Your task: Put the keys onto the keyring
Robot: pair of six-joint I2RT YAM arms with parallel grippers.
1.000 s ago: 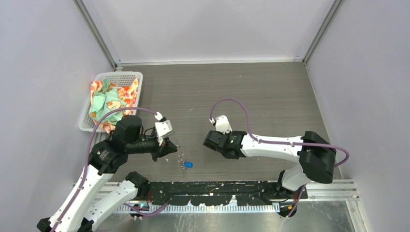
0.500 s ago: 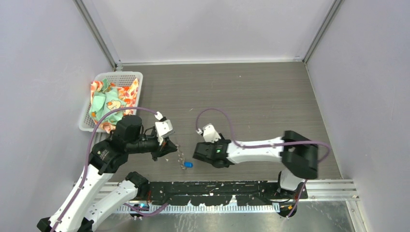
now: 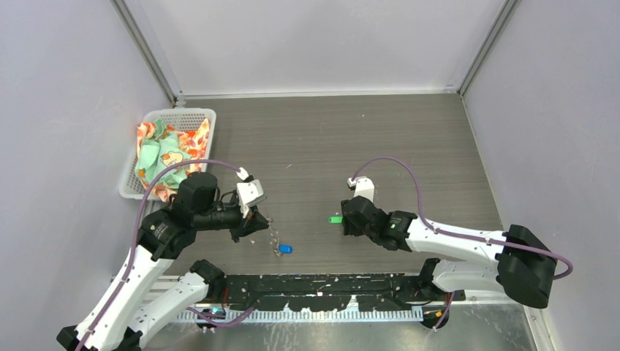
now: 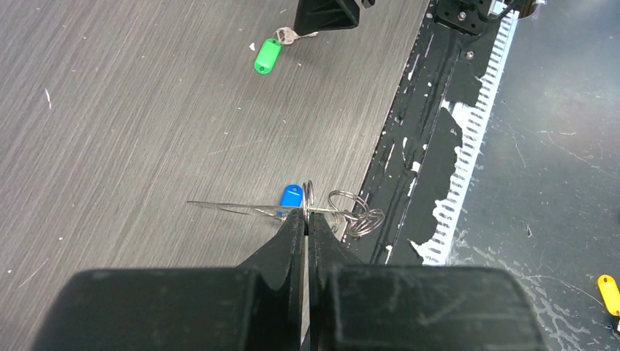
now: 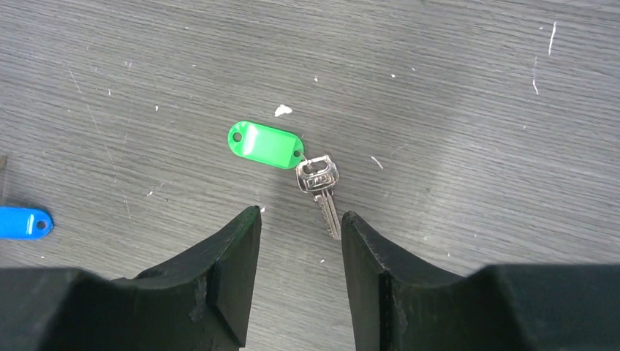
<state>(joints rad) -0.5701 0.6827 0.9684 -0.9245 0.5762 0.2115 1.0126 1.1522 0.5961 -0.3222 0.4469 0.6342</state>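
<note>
My left gripper [image 3: 256,219] is shut on the keyring [image 3: 274,235], a thin wire loop hanging from its tips. In the left wrist view the keyring [image 4: 241,210] shows edge-on at the closed gripper [image 4: 307,219], with small rings [image 4: 352,210] bunched on it. The blue-headed key [image 3: 285,248] lies at the loop's lower end; whether it is strung on I cannot tell. The green-headed key [image 5: 265,143] lies flat on the table, its silver blade [image 5: 326,208] pointing at my right gripper [image 5: 300,216], which is open and holds nothing. From above, the green key [image 3: 335,219] sits just left of the right gripper [image 3: 343,218].
A white basket [image 3: 179,112] holding patterned cloth stands at the back left. A black rail [image 3: 329,285] runs along the near edge of the table. A small yellow tag [image 4: 609,285] lies beyond the rail. Grey walls close in three sides.
My right arm swung left toward the keyring, then drew back to the right while its jaws opened; the green key now lies on the table before it. The left arm held still.
</note>
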